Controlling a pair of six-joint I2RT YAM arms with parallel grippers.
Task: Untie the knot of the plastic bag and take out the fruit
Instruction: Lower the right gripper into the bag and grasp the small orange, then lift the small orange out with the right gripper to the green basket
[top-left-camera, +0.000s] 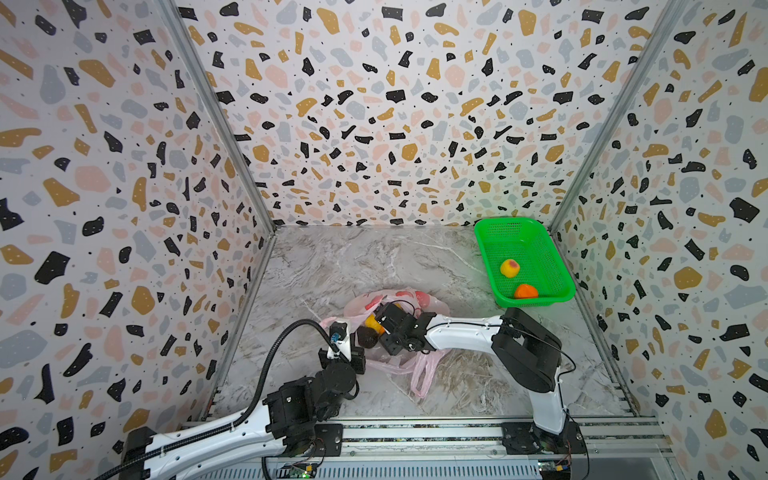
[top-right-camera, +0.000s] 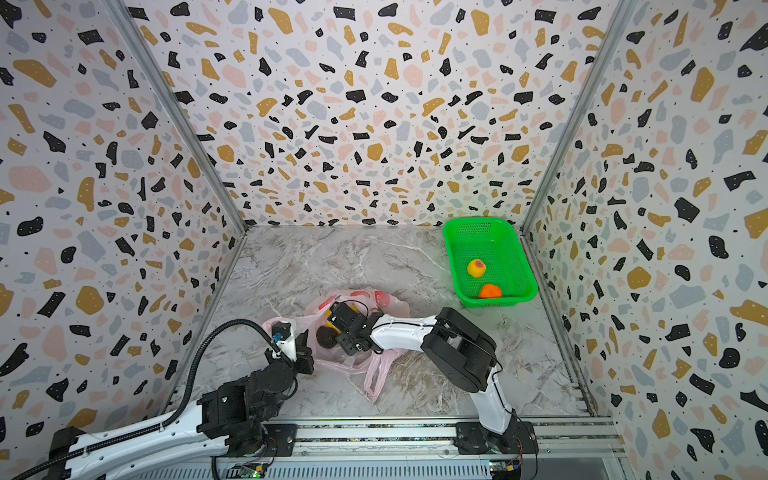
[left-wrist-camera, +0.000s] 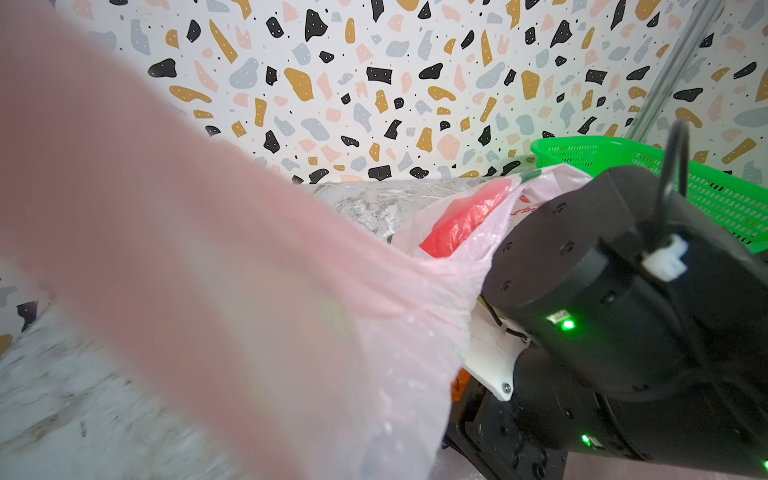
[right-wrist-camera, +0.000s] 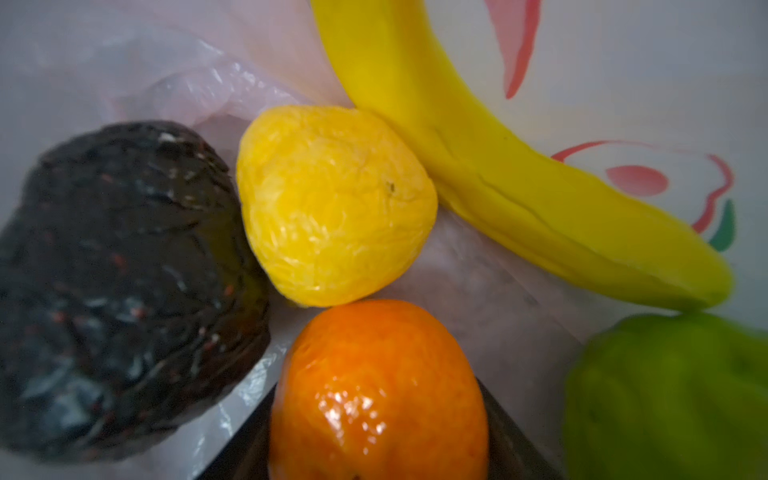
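Note:
The pale pink plastic bag (top-left-camera: 432, 305) lies open on the marble table, its loop handles (top-left-camera: 422, 374) trailing loose toward the front. No knot shows. My right gripper (top-left-camera: 379, 322) reaches inside the bag. In the right wrist view its dark fingers press both sides of an orange tangerine (right-wrist-camera: 374, 395). Around it lie a dark avocado (right-wrist-camera: 124, 291), a yellow fruit (right-wrist-camera: 336, 203), a banana (right-wrist-camera: 498, 166) and a green fruit (right-wrist-camera: 673, 395). My left gripper (top-left-camera: 356, 353) is shut on the bag's left edge. Stretched pink plastic (left-wrist-camera: 291, 311) hides its jaws in the left wrist view.
A bright green mesh basket (top-left-camera: 523, 226) stands at the back right by the wall, holding a yellow-red peach (top-left-camera: 510, 267) and an orange tangerine (top-left-camera: 525, 291). Patterned walls close three sides. The arm rail (top-left-camera: 415, 432) runs along the front edge.

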